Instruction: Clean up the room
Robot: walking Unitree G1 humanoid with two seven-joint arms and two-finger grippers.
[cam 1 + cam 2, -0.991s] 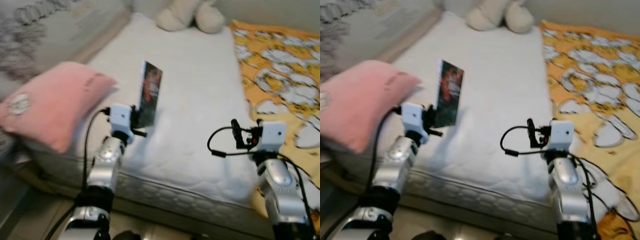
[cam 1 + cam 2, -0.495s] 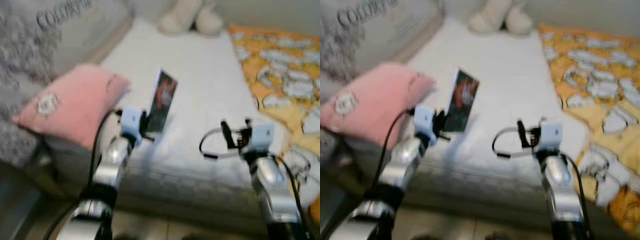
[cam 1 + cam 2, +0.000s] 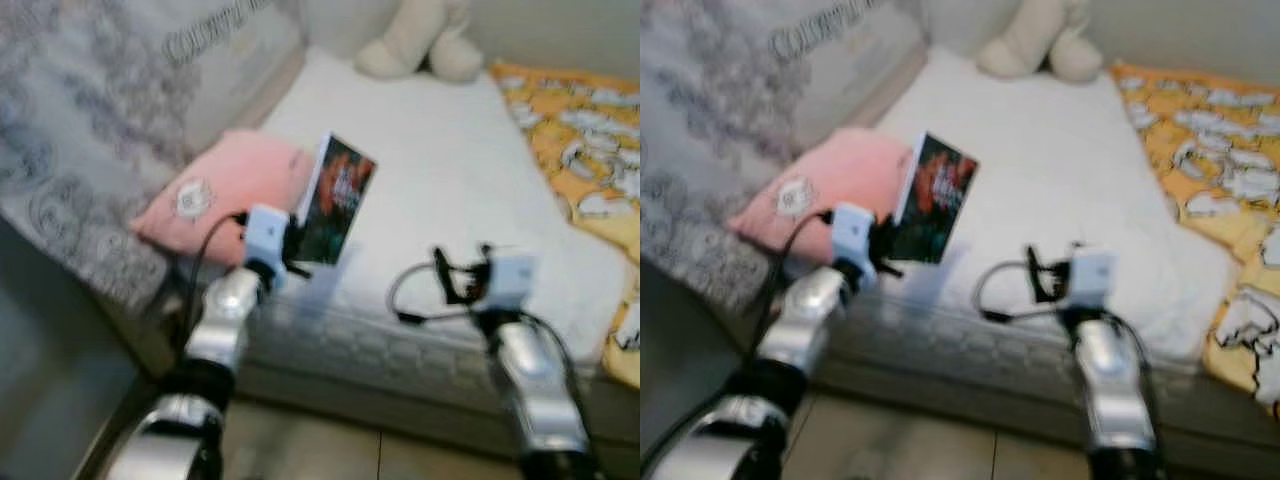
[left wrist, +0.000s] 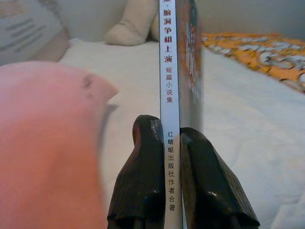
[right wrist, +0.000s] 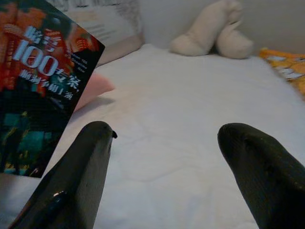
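Note:
My left gripper [image 3: 296, 243] is shut on a thin book [image 3: 335, 200] with a dark red and black cover and a white spine [image 4: 169, 109]. It holds the book upright above the near left part of the white mattress [image 3: 450, 190], next to a pink pillow [image 3: 225, 190]. Both black fingers [image 4: 145, 176] press the book's lower end. My right gripper [image 5: 164, 162] is open with nothing between its fingers, held over the mattress's front edge to the right of the book [image 5: 38, 81].
A cream plush toy [image 3: 415, 45] lies at the far end of the bed. An orange and white patterned blanket [image 3: 585, 130] covers the bed's right side. A grey printed cloth [image 3: 90, 150] hangs at the left. Tiled floor [image 3: 340, 455] lies below the bed's front.
The camera has swung, so the bed and pillow sit further right and the grey cloth fills the left. The book stays in my left gripper, and my right gripper stays open.

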